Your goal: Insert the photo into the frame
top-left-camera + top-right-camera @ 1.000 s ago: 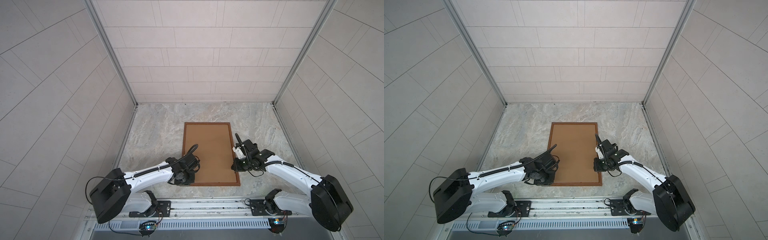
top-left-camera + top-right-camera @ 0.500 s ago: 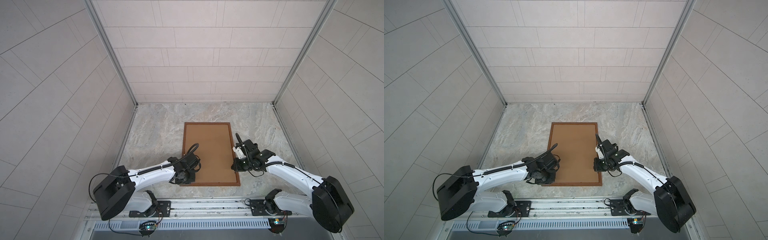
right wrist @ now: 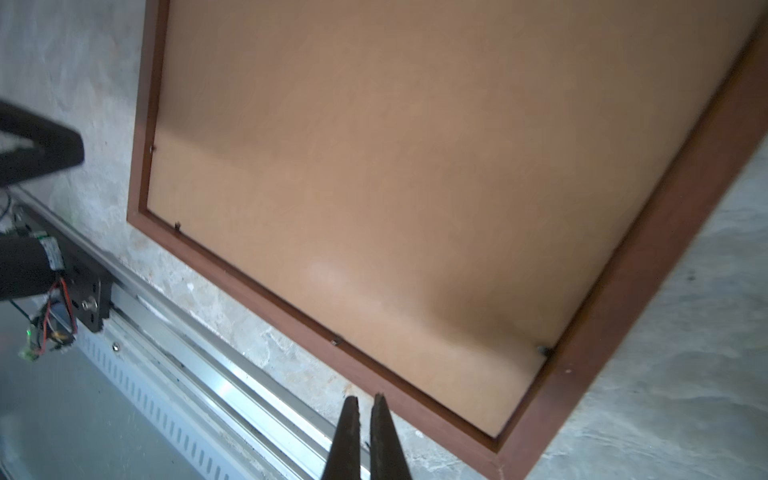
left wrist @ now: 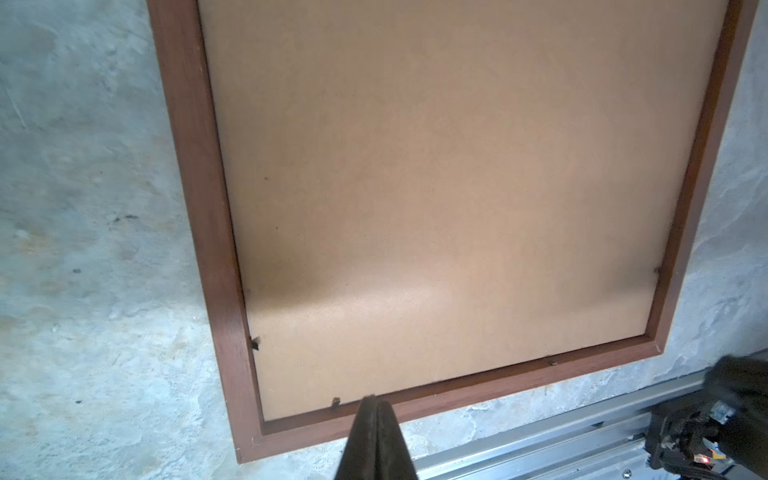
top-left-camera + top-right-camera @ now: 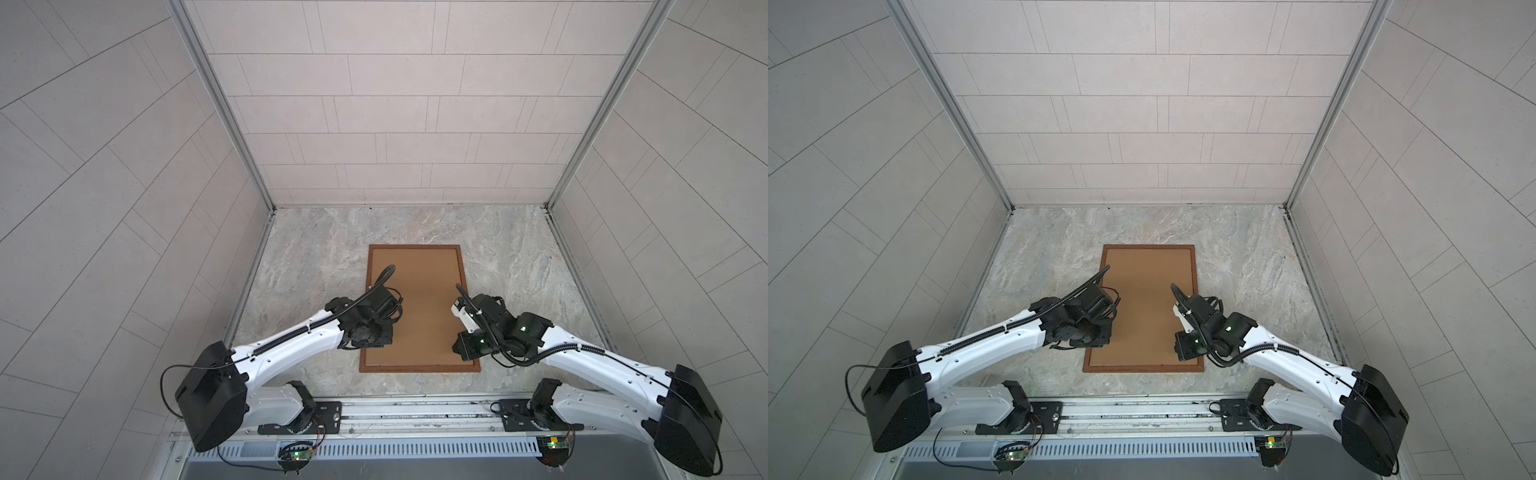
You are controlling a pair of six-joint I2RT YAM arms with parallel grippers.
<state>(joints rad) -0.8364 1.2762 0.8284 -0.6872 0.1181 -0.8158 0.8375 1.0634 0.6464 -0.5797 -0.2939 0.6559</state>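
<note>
My left gripper [image 4: 374,409], closed and empty, is at the frame [image 4: 208,208]'s near rail, beside a clip [image 4: 335,402]. My right gripper [image 3: 365,405], slightly open, hangs just short of that rail.

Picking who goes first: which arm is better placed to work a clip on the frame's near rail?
Likely left: the left end effector, shut, is beside a metal clip inside the frame; the right end effector appears outside it.
</note>
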